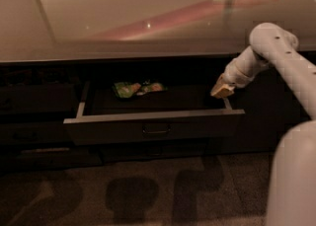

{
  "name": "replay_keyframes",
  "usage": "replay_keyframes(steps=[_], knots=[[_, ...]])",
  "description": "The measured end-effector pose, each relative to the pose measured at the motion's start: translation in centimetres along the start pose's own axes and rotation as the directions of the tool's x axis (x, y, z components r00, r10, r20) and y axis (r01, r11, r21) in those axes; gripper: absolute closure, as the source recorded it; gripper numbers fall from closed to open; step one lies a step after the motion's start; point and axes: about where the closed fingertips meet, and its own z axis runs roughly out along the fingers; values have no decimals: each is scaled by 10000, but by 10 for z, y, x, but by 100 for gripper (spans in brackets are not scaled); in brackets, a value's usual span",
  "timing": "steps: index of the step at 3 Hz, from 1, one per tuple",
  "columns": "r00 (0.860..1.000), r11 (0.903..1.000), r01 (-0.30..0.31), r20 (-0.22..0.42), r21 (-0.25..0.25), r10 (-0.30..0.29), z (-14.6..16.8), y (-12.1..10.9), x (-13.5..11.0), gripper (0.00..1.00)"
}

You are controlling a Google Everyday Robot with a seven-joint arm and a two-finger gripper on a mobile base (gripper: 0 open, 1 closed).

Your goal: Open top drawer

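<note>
The top drawer (113, 126) stands pulled out from under the counter, a wide dark grey front with a small loop handle (156, 131) at its centre. Inside its tray lies a green snack packet (137, 88). My gripper (221, 90) hangs at the drawer's back right corner, just above the right side wall, on the end of the white arm (276, 57) that comes in from the right. It is clear of the handle.
A pale countertop (123, 18) runs above the drawer. Closed dark drawers (29, 96) lie to the left, and one lower (49, 153) beneath. Brown carpet (148, 190) covers the floor in front. The arm's white column (291, 180) fills the right foreground.
</note>
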Motion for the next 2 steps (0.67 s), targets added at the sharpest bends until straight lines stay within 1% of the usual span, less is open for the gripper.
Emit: replay_keyframes(steps=[1, 2], knots=[[9995, 9982, -105, -290, -596, 88, 36, -5, -3, 100], [9995, 9982, -104, -290, -598, 87, 36, -5, -3, 100]])
